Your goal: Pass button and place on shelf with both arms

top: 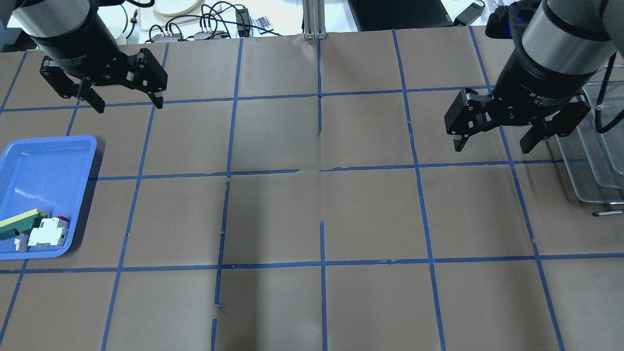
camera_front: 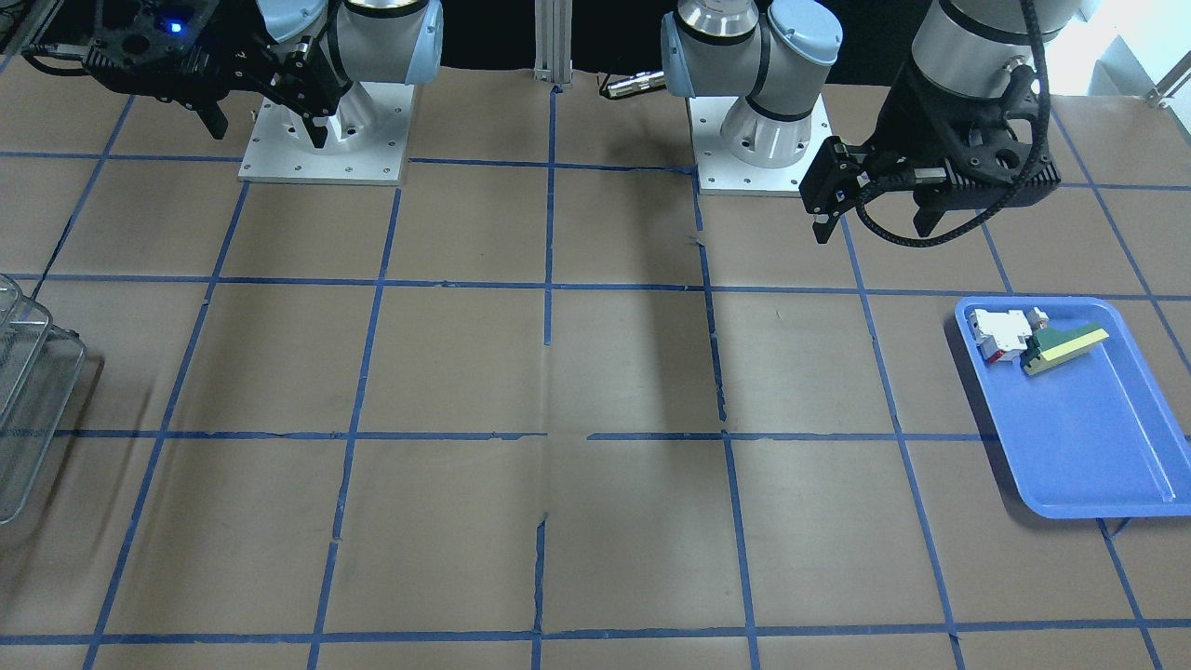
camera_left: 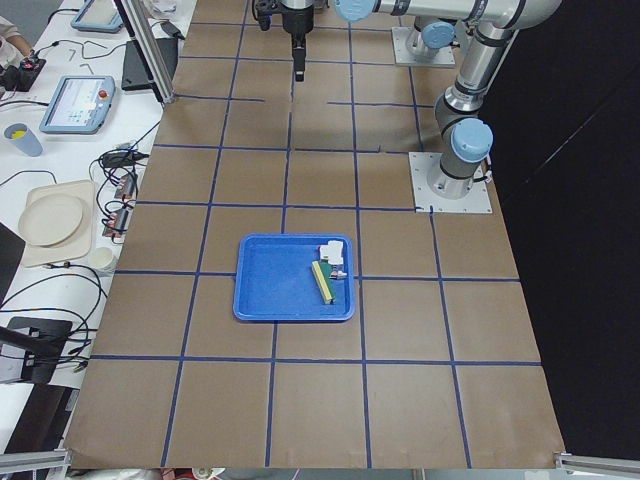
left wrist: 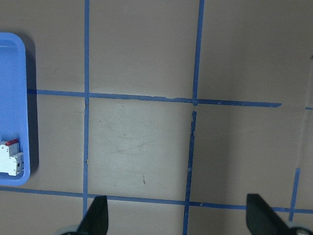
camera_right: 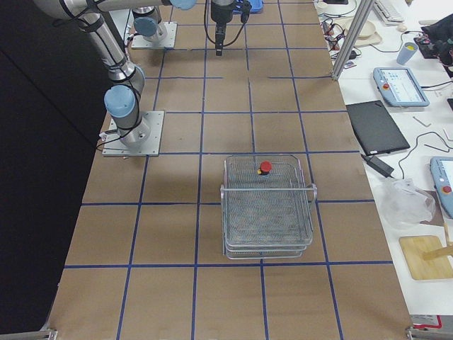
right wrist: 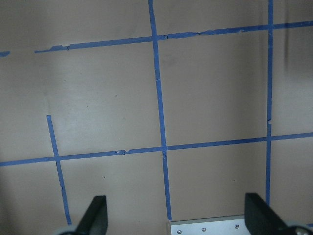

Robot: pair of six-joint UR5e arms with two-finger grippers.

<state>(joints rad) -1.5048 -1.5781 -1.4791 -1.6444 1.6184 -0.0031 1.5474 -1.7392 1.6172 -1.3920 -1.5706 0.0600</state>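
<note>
Seen from across the table (camera_front: 595,372), my left gripper (camera_front: 872,228) hangs with jaws spread wide and empty above the blue-taped paper. It is about as far from my base as the tray (camera_front: 1089,456), where a block (camera_front: 1000,333) and a wedge (camera_front: 1061,346) lie touching in the corner on my side. My right gripper (camera_front: 268,130), spread just as wide and empty, hangs at the view's upper left, and the shelf (camera_front: 28,391) juts in at the left edge. From overhead, the left gripper hangs well apart from the tray, toward the middle of the table. The right gripper hangs just beside the shelf, one finger overlapping its near rim in the picture. Cables (top: 214,19) clutter the bench beyond the table. In the left side view, the tray sits mid-table with the block and wedge against its wall on my side, and a pendant (camera_left: 78,103) and a plate (camera_left: 52,217) lie on the bench alongside. In the right side view, the button (camera_right: 265,167), red cap showing, lies on the shelf's mesh just inside its far end wall. I cannot tell which tier bears it. It is well apart from the gripper hanging at the top of that view. My left wrist camera looks down past two parted fingers (left wrist: 95,218) onto bare taped table, with the tray's edge and the block at the far left. My right wrist camera shows parted fingers over more taped table and a screwed metal sheet (right wrist: 215,227) between them at the bottom edge.
</note>
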